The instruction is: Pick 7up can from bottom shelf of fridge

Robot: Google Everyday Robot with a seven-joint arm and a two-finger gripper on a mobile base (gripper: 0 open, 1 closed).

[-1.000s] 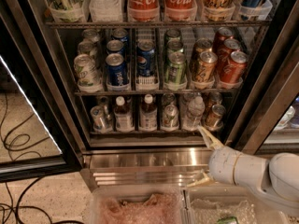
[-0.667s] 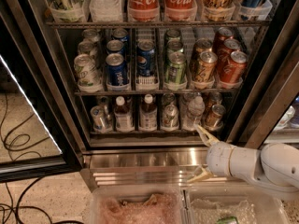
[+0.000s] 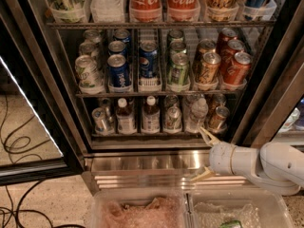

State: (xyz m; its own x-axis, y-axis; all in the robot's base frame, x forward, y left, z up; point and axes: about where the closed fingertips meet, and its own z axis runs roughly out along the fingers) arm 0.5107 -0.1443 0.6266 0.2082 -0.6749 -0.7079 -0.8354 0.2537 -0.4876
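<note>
The fridge [image 3: 57, 99] stands open in front of me. On the bottom shelf [image 3: 156, 136], a pale silver-green 7up can [image 3: 172, 118] stands in the middle column, between a white-capped bottle [image 3: 151, 114] and a clear water bottle [image 3: 197, 113]. A similar silver can [image 3: 100, 119] stands at the shelf's left end. My gripper [image 3: 204, 156] is in front of the steel base panel, below and right of the 7up can and outside the shelf. It is open and empty, with one finger [image 3: 207, 136] pointing up towards the shelf edge.
A copper-orange can [image 3: 218, 118] stands at the shelf's right end, nearest the gripper. The rack above holds blue, green and orange cans [image 3: 178, 70]. Clear plastic bins [image 3: 190, 208] sit on the floor below. Cables [image 3: 19, 141] lie at the left.
The gripper has shifted slightly left and down. It stays open and empty. Nothing in the fridge has moved.
</note>
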